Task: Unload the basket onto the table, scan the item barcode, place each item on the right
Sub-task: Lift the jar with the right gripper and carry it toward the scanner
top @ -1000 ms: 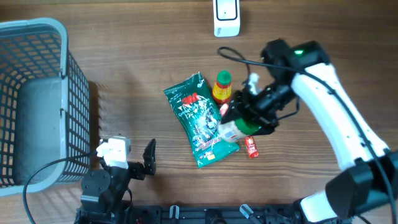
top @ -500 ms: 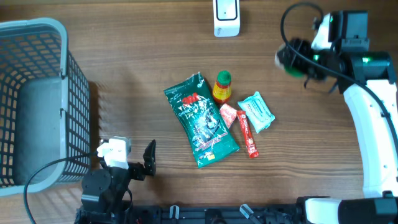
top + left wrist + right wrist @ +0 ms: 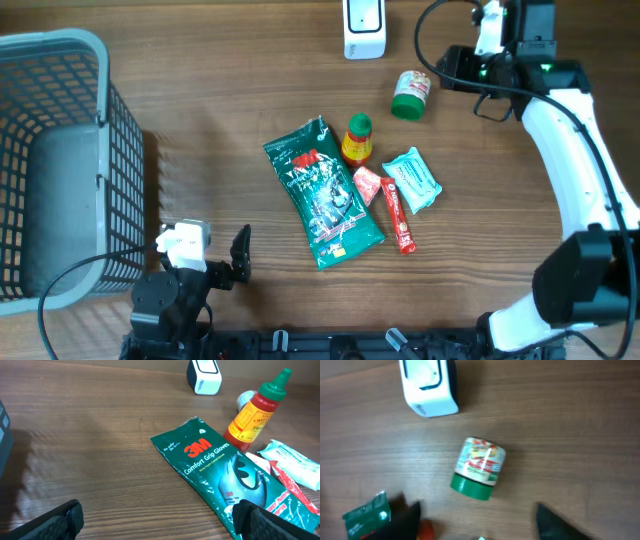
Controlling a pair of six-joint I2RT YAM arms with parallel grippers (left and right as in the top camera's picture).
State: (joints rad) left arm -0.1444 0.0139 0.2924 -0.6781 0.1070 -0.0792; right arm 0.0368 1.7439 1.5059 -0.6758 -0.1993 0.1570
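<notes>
A small jar with a green lid point(image 3: 411, 93) is lying on its side on the wooden counter point(image 3: 220, 90) in the upper middle of the overhead frame, just below and to the right of the white scanner point(image 3: 364, 28) and not touching it. The right hand point(image 3: 452, 66) is hovering beside the jar toward the upper right of the frame; in its wrist view its two dark fingers point(image 3: 406, 515) are standing well apart at the bottom edge with nothing between them, and the jar is lying free above them. In the centre of the frame a green glove packet point(image 3: 322, 195) is lying flat, with a red sauce bottle point(image 3: 356, 140), a pale teal pouch point(image 3: 412, 180) and a red stick sachet point(image 3: 400, 220) clustering at its right side. The left hand point(image 3: 160, 517) is sitting low at the bottom left, jaws spread wide and gripping nothing, next to a grey wire basket point(image 3: 60, 45).
</notes>
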